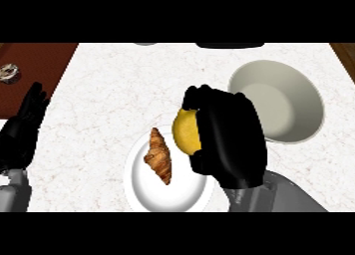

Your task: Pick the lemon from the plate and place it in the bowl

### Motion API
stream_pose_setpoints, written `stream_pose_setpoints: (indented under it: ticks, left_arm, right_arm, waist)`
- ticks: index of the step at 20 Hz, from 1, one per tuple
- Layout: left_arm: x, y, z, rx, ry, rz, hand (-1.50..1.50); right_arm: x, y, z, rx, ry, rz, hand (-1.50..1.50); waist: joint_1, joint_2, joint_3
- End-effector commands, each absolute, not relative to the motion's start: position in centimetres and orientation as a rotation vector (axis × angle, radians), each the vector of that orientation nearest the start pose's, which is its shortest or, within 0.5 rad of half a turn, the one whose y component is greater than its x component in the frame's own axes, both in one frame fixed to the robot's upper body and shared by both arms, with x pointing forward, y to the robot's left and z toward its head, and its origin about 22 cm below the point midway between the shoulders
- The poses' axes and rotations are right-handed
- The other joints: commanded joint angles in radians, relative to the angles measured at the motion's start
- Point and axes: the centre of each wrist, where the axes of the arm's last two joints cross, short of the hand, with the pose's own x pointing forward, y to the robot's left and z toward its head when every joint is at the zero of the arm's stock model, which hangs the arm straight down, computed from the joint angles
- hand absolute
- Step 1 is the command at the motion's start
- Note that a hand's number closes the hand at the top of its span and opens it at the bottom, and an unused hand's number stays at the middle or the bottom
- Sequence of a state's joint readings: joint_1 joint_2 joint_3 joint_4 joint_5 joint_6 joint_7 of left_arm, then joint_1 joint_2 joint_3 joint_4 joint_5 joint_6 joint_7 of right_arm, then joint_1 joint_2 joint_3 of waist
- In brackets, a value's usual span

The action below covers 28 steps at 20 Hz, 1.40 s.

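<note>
A yellow lemon [185, 131] shows at the upper right rim of the white plate [147, 187], and my right hand [228, 134] has its fingers curled round it, covering its right side. Whether the lemon rests on the plate or is lifted off it I cannot tell. The pale grey bowl [277, 99] stands on the counter just to the right of that hand, with nothing in it. My left hand [18, 132] rests open at the left edge, fingers up.
A brown croissant [159, 156] lies on the plate's left half, close to the lemon. A small round frosted pastry [7, 72] sits on the dark wooden surface at the far left. Dark objects show at the counter's far edge.
</note>
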State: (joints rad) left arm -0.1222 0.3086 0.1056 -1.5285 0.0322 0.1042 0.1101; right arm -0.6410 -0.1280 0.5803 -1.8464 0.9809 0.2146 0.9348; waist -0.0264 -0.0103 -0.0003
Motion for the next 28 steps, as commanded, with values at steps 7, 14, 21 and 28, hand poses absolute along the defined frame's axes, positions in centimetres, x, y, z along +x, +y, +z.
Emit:
stream_pose_setpoints:
  ticks: [7, 14, 21, 28]
  left_arm:
    - [28.1, 31.5, 6.5, 0.338, -1.560, -0.065, 0.00]
    - [27.5, 30.2, 5.3, 0.311, -1.577, -0.060, 0.00]
    - [27.2, 30.6, 5.1, 0.312, -1.578, -0.087, 0.00]
    - [27.0, 31.4, 6.4, 0.310, -1.581, -0.069, 0.00]
  right_arm:
    - [24.1, -13.5, 23.2, -1.100, -1.593, 0.721, 1.50]
    - [30.4, -18.8, 21.3, -0.998, -1.583, 0.654, 1.50]
    - [35.2, -21.9, 16.0, -0.974, -1.584, 0.653, 1.50]
    - [40.1, -23.0, 14.3, -0.983, -1.583, 0.652, 1.50]
  waist:
    - [0.023, 0.009, 0.000]
    - [0.033, 0.012, 0.001]
    - [0.037, 0.013, 0.000]
    - [0.044, 0.013, 0.001]
